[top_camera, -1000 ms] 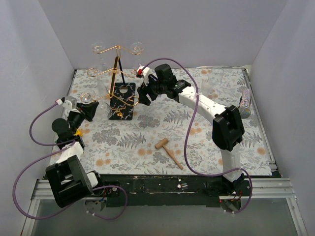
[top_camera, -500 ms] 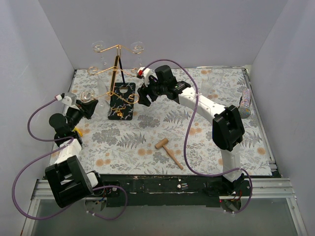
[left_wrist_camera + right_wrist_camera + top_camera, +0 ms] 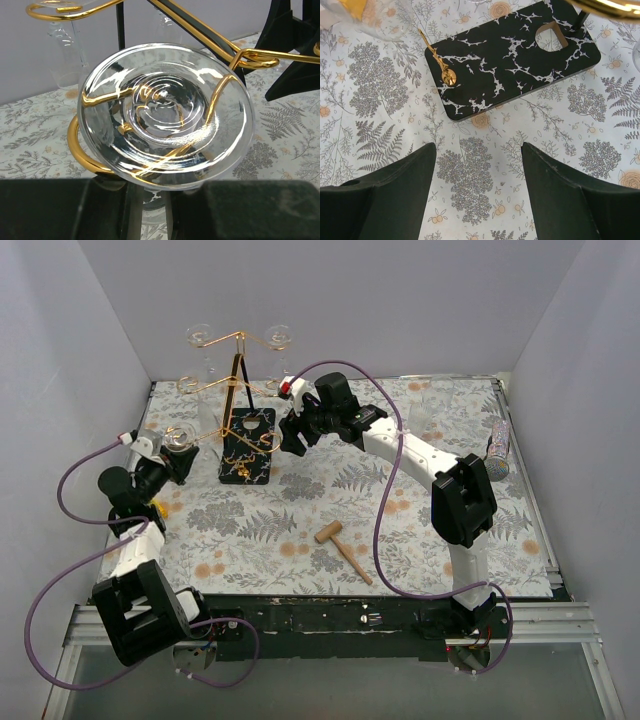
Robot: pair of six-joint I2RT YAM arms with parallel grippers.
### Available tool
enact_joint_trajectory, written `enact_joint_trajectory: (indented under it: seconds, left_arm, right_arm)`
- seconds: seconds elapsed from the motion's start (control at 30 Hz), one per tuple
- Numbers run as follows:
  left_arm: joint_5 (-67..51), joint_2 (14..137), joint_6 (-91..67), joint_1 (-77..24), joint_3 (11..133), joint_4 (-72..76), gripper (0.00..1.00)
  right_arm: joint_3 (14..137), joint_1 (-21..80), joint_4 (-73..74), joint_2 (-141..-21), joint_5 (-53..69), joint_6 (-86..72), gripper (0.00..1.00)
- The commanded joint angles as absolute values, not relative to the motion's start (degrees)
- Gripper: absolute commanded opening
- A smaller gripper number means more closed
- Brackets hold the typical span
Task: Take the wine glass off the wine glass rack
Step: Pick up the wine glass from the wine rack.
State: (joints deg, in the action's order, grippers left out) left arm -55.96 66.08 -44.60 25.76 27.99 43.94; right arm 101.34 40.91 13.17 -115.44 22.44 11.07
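Fern-printed cloth covers the surface [image 3: 300,520], with pale walls closing it in on three sides. At its back left the wine glass [image 3: 165,115] hangs bowl-down. Its round foot sits on top, carried by a curled gold arm of the wine glass rack [image 3: 238,380]. This is the lower arm that reaches out toward the left side, so the stem, which is the glass's long axis, runs straight up and down.

In the left wrist view the foot fills most of the picture, face-on. Two gold rails cross beneath it and a scroll curves round its near edge. From here I cannot tell which end of that cradle is open.

The left arm [image 3: 130,510] is plainly the nearer one. The left jaws come in from the rack's outer side, just below the foot. They are drawn almost together with only a thin gap, and what looks like the stem is pinched in it. I judge the coming move depends on taking the foot out along the rails without tilting the stem.

The right arm [image 3: 400,450] reaches in from the other side of the post. The right jaws are spread wide and hold nothing, hovering to the right of the rack's black base [image 3: 512,55].

Nearer the front, a wooden mallet [image 3: 342,545] lies well apart from all this.
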Motion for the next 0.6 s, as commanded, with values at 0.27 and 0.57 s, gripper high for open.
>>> enact_joint_trajectory:
  seconds: [0.27, 0.57]
  left_arm:
    - [-66.25, 67.06, -23.82, 26.81, 41.74, 22.86, 0.00]
    - [-61.82, 66.63, -37.33, 26.72, 33.68, 35.13, 0.00]
  right_arm:
    - [104.85, 41.04, 11.08, -115.05, 24.69, 10.90, 0.77]
    - [102.58, 41.22, 10.11, -113.29, 28.65, 12.66, 0.77]
